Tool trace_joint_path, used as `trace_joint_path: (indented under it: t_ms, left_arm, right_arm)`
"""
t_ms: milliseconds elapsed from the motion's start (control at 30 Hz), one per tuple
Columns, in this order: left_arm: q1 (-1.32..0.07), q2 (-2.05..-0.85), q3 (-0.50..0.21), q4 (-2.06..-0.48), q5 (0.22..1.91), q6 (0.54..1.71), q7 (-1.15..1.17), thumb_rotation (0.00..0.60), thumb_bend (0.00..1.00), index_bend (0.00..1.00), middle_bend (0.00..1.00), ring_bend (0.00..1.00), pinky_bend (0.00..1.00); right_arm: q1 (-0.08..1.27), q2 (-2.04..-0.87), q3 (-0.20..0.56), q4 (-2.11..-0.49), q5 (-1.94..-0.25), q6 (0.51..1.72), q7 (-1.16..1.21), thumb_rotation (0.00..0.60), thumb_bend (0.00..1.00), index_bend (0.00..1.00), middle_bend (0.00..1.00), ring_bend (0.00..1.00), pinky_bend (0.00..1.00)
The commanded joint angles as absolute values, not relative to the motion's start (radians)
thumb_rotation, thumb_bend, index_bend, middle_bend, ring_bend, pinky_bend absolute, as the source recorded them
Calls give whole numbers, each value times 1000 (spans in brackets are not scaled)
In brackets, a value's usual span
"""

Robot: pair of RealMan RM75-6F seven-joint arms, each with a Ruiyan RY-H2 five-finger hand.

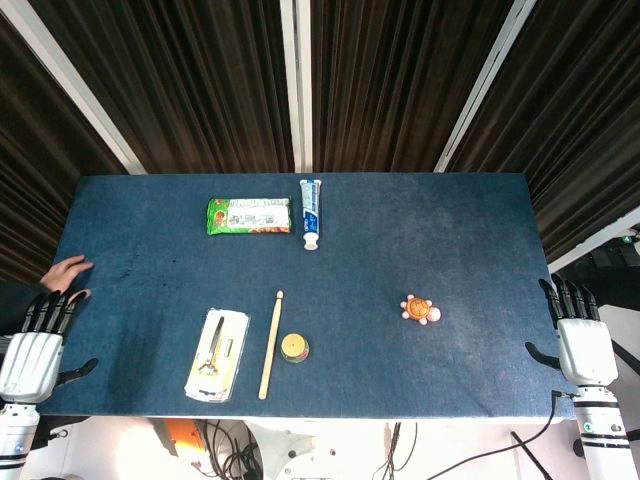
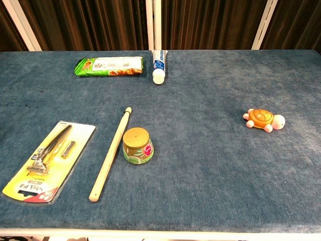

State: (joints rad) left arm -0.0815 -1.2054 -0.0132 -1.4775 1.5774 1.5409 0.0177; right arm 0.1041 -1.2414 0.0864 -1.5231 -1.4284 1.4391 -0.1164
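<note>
A: In the head view, where are the hands?

B: The left hand (image 1: pixel 35 348) hangs off the left edge of the blue table (image 1: pixel 420 220), back up, fingers straight and a little apart, holding nothing. The right hand (image 1: pixel 580 335) sits the same way off the right edge, fingers extended side by side, thumb out, nothing in it.

A: What lies nearest the left hand?

B: The razor pack (image 1: pixel 218 355), inward from it, toward the table's middle. Just beyond that lies the wooden stick (image 1: pixel 271 343), then the small round pot (image 1: pixel 294 348) touching or almost touching the stick. Farther forward and inward are the green snack packet (image 1: pixel 249 216) and the toothpaste tube (image 1: pixel 311 212), close beside each other. A person's hand (image 1: pixel 67 272) rests on the table edge just ahead of the left hand's fingertips.

A: And the right hand?

B: The toy turtle (image 1: pixel 421 311) is nearest, inward and slightly forward of it, well apart from everything else.

A: The chest view?

B: Neither hand shows there. The razor pack (image 2: pixel 49 161) lies at the near left, the wooden stick (image 2: pixel 110 154) beside it, and the small round pot (image 2: pixel 137 146) upright just by the stick; I cannot tell if they touch. The green snack packet (image 2: pixel 109 66) and toothpaste tube (image 2: pixel 159 66) lie at the far side, cap toward the camera. The toy turtle (image 2: pixel 264 120) sits alone on the right of the table (image 2: pixel 210 175).
</note>
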Motion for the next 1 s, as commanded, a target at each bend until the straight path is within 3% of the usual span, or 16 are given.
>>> trace_joint_path:
  t_ms: [33, 400, 700, 1000]
  left_arm:
    - [-81, -1205, -13, -1477, 1577, 1541, 17, 600, 60, 58, 0, 0, 0]
    - [-75, -1205, -13, -1476, 1573, 1547, 18, 600, 60, 59, 0, 0, 0]
    - [-83, -1205, -15, -1476, 1573, 1535, 10, 600, 60, 60, 0, 0, 0]
    - [-87, -1207, -13, -1464, 1570, 1524, -3, 600, 60, 59, 0, 0, 0]
  right_arm:
    - [105, -1242, 86, -1523, -1428, 1437, -118, 600, 71, 0, 0, 0, 0]
    - [122, -1242, 86, -1522, -1426, 1407, -126, 600, 71, 0, 0, 0, 0]
    - [220, -1256, 93, -1543, -1411, 1262, -239, 600, 71, 0, 51, 0, 0]
    - [343, -1361, 119, -1514, -1389, 1142, -400, 600, 91, 15, 134, 0, 0]
